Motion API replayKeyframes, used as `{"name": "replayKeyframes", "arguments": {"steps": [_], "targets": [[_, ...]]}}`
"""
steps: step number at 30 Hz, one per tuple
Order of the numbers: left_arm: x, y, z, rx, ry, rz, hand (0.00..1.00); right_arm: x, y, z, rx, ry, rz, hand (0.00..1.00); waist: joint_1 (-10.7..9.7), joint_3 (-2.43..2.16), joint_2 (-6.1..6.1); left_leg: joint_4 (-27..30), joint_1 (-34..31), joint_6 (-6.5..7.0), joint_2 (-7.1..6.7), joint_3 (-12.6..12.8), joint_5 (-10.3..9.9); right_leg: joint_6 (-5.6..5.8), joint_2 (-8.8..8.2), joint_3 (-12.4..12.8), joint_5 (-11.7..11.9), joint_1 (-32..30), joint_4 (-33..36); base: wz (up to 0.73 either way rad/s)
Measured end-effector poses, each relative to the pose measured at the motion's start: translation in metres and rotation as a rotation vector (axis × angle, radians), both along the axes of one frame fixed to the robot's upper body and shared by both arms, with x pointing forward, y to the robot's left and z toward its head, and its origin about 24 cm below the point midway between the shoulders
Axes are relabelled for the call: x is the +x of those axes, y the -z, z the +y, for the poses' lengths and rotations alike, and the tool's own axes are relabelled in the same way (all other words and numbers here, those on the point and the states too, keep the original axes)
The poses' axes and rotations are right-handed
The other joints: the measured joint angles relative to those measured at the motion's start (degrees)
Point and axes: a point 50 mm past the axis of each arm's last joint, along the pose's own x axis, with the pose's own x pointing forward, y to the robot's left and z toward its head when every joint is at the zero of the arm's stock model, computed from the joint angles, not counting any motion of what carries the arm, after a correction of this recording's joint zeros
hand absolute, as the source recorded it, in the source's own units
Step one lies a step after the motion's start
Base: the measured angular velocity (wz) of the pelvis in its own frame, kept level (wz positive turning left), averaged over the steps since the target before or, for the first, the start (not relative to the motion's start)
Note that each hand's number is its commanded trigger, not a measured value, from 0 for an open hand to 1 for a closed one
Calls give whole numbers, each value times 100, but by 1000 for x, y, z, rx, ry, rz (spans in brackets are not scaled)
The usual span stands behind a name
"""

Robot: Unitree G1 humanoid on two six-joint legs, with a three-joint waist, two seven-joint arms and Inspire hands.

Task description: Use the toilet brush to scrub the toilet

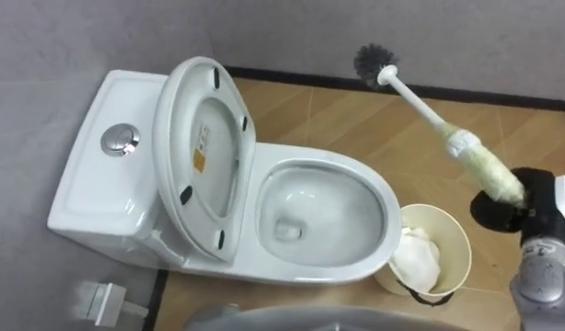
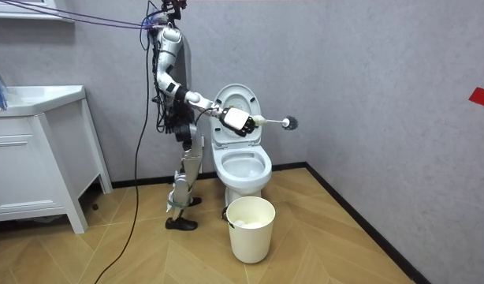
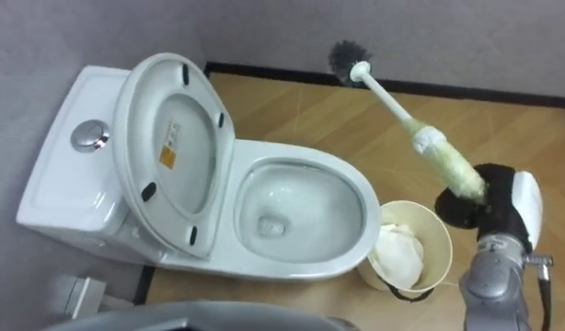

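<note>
1. My right hand (image 1: 540,204) grips the toilet brush (image 1: 439,121) by its handle; the bristle head (image 1: 373,62) hangs beyond the toilet bowl (image 1: 386,204), outside it.
2. I judge that brushing has not begun: next, swing the head over the bowl and lower it.
3. The orange sticker (image 1: 198,164) on the lid (image 1: 213,115) behind the bowl is unreadable.

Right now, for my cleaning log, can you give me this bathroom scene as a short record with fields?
toilet: white, bowl open
seat and lid: raised, leaning back over the cistern
toilet brush: held in the air, bristle head past the bowl, not in it
right hand: curled round the brush's pale grip
bin: cream, on the floor beside the bowl, white liner inside
robot: stands beside the toilet, arm reaching across it
stage: brush not yet in the bowl
</note>
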Motion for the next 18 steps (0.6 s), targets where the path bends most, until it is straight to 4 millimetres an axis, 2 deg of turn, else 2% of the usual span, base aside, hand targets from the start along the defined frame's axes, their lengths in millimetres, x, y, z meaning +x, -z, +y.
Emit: {"name": "replayKeyframes", "arguments": {"steps": [1, 4, 7, 12, 18], "targets": [[4, 0, 1, 5, -4, -9, 0, -4, 7, 1, 31, 54, -1, 100, -95, -18, -18, -24, 46, 1, -1, 27, 0, 11, 14, 47, 33, 36, -11, -16], [19, 2, 1, 18, 1, -31, 0, -21, 26, 3, 113, 177, 35, 100, -156, -27, -16, -123, 137, 2, -6, 48, -1, 40, 24, 172, 72, 44, -7, -16], [30, 3, 1, 30, 10, -46, 0, -35, 44, 7, 178, 232, 107, 100, -224, -21, 39, -224, 225, 4, 0, 152, -2, 53, 30, 283, 99, 29, -4, -19], [38, 4, -1, 39, 48, -46, 0, -64, 66, 7, 221, 319, 235, 100, -258, -10, 88, -273, 332, 30, 2, 235, -14, 70, 40, 443, 134, 40, 2, -18], [46, 4, -1, 57, 121, -33, 0, -87, 82, 9, 234, 364, 357, 100, -260, 12, 98, -253, 346, 63, 11, 340, -35, 89, 42, 559, 144, 21, -12, -9]]}}
